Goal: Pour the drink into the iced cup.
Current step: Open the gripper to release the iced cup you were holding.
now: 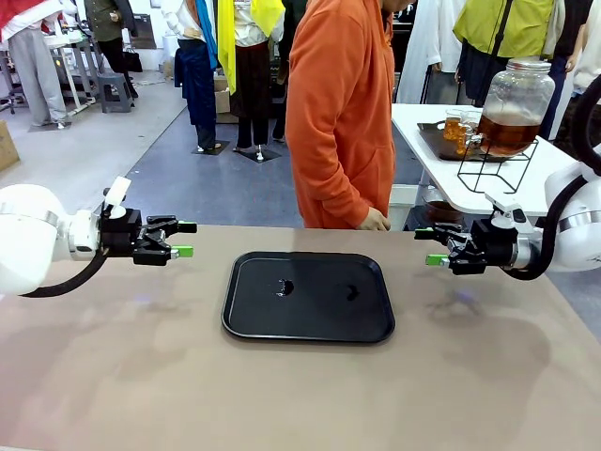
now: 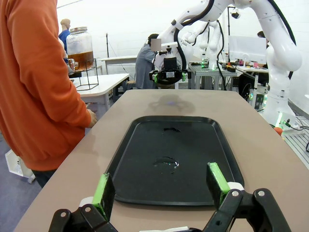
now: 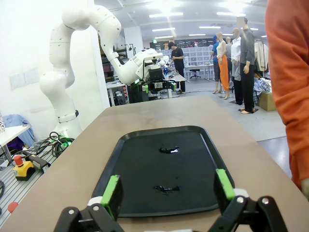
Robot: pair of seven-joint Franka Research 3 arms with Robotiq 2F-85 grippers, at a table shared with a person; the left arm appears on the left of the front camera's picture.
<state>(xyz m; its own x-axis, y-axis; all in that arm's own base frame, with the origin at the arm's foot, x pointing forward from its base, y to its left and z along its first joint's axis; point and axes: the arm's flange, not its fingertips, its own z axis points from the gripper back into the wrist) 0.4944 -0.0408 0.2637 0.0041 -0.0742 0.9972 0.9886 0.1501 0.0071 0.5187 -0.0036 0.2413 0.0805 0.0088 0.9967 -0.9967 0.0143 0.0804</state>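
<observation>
1. A black rectangular tray (image 1: 308,295) lay on the brown table (image 1: 113,376), roughly midway between the two arms, with two small wet patches (image 1: 285,287) glinting on its bare floor.
2. The left gripper (image 1: 184,239) hovered above the table at the tray's 9 o'clock, well apart from it, fingers pointing toward the tray; its jaws stood released, with nothing between them.
3. In the left wrist view, the green pads (image 2: 103,188) of that gripper framed the near short edge of the tray, empty air between them.
4. The right gripper (image 1: 431,246) hovered at the tray's 3 o'clock, just off its right edge, fingers level and aimed at the tray; its jaws were likewise spread and held nothing.
5. In the right wrist view, its own green pads (image 3: 111,191) stood wide apart over the near rim of the tray.
6. The drink (image 1: 507,132), an amber-brown liquid, sat in the lower part of a large clear glass dispenser jar (image 1: 515,103) on a black wire stand (image 1: 496,167), on a white side table (image 1: 441,169) beyond the main table, at about 1 o'clock from the tray.
7. A dark tray with small glass cups (image 1: 454,128) sat just beside the jar, at its 9 o'clock.
8. A person in an orange hooded top (image 1: 340,113) stood at the far edge of the table, at the tray's 12 o'clock, one hand (image 1: 375,221) hanging near the table edge.
</observation>
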